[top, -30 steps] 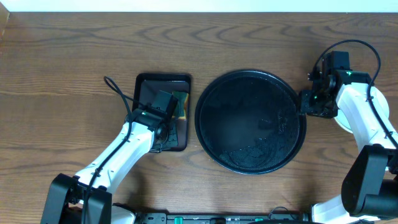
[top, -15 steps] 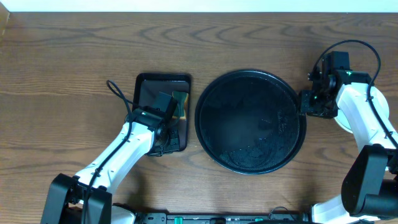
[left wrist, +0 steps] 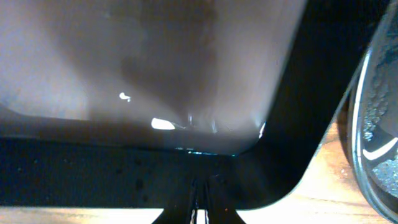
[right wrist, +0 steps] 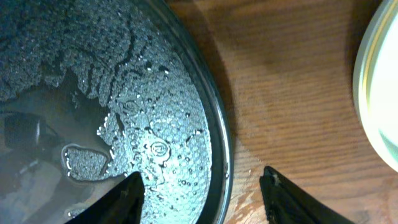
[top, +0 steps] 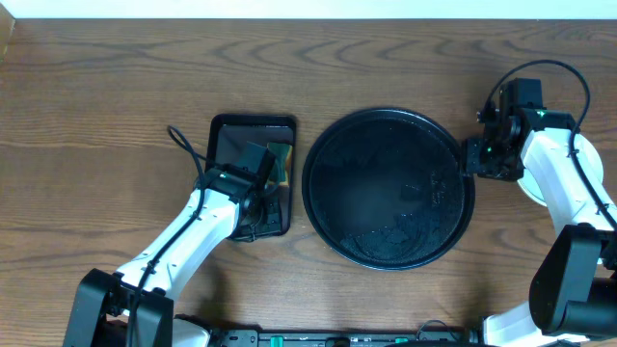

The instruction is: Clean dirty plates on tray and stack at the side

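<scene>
Brown wood-grain bench (top: 116, 87). Large round glossy black tray (top: 388, 188), surface wet, beaded with droplets. Small rectangular dark glossy tray (top: 231, 135) left of it. Pale round plates (right wrist: 380, 87) on bench just beside round tray's right rim, near right tool (right wrist: 202, 199). Its fingers spread apart, straddling rim. Left tool (left wrist: 199, 214) over rectangular tray, fingers pressed together.

I worked over a broad wooden counter (top: 116, 96), dark brown, with long wavy grain running side to side. A thin pale strip (top: 308, 8) lay along its far edge; I could not tell whether it was a wall. A lighter wooden edge (top: 4, 43) showed at the far left corner. Close on my right, the wood looked warm orange-brown under soft light.
</scene>
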Controlling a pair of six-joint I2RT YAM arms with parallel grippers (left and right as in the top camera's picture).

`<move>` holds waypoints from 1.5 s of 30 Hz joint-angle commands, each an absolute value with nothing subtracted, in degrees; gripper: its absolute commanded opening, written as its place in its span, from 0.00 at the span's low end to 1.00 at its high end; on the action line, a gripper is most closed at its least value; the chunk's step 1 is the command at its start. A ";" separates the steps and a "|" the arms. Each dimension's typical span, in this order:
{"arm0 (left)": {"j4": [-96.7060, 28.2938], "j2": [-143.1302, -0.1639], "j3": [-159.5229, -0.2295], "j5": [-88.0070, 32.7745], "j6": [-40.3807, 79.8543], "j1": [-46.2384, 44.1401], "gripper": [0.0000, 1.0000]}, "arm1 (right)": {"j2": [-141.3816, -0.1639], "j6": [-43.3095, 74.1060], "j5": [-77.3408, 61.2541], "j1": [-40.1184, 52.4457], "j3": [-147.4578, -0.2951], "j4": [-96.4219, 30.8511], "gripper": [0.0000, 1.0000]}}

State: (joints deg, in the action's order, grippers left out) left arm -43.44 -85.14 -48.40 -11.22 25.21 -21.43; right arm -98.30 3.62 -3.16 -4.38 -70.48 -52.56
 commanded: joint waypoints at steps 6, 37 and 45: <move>-42.22 -83.11 -56.03 -1.96 23.79 -21.30 0.17 | -97.84 0.10 -3.49 -4.10 -68.12 -48.14 0.62; -40.49 -82.72 -55.94 -0.36 21.43 -21.30 0.17 | -97.82 -10.44 -14.66 -4.03 -53.23 -30.89 0.58; -40.40 -82.72 -55.94 -0.38 21.43 -21.30 0.17 | -97.82 -10.39 -15.27 -4.03 -53.39 -31.09 0.59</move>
State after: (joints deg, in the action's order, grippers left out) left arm -40.42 -83.13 -55.18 -1.28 22.22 -21.43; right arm -98.28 -9.28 -11.38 -4.43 -53.10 -30.87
